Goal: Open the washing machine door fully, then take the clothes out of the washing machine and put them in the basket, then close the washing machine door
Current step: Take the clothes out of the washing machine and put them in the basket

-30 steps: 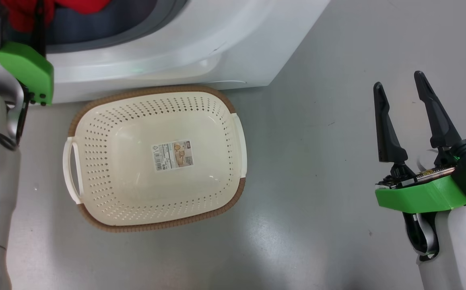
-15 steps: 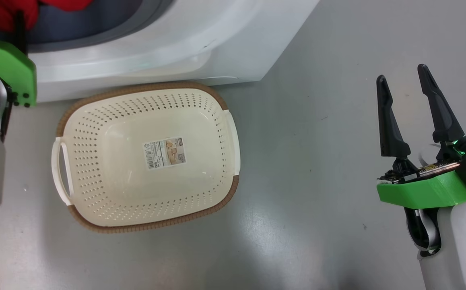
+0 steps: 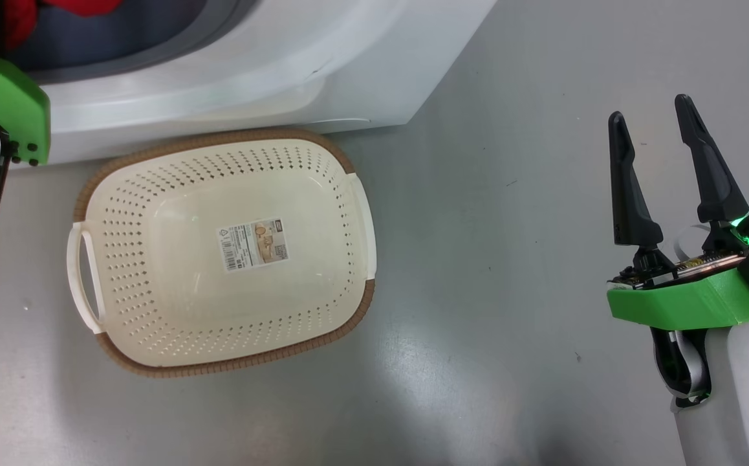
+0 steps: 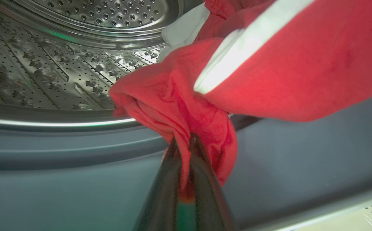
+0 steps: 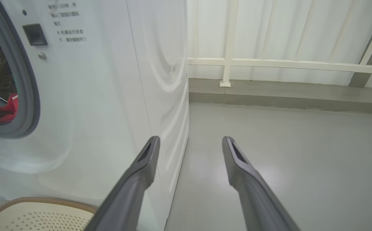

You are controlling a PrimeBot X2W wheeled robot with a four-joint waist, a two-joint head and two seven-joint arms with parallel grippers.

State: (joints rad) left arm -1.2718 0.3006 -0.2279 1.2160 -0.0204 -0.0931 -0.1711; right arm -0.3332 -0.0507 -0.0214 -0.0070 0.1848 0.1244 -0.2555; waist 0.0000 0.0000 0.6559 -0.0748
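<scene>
My left gripper (image 4: 184, 142) is shut on a fold of the red clothes (image 4: 285, 64) at the mouth of the washing machine, over the grey gasket (image 4: 76, 179). A white stripe crosses the red cloth, and a white piece (image 4: 186, 29) lies behind it in the steel drum (image 4: 60, 64). The cream basket (image 3: 109, 353) sits on the floor against the washing machine (image 3: 284, 65), holding nothing but its sticker. My right gripper (image 3: 649, 109) hangs open over bare floor to the right of the machine. The door is out of view.
In the head view the left arm's green mount (image 3: 6, 97) is at the upper left, below the red clothes (image 3: 6, 19). The right wrist view looks past the machine's corner (image 5: 160, 96) to grey floor (image 5: 285, 144) and a white railing (image 5: 269, 62).
The head camera has shifted, so the machine and basket slide left in the picture. The left gripper has closed on the red cloth, and the open right gripper looks unchanged.
</scene>
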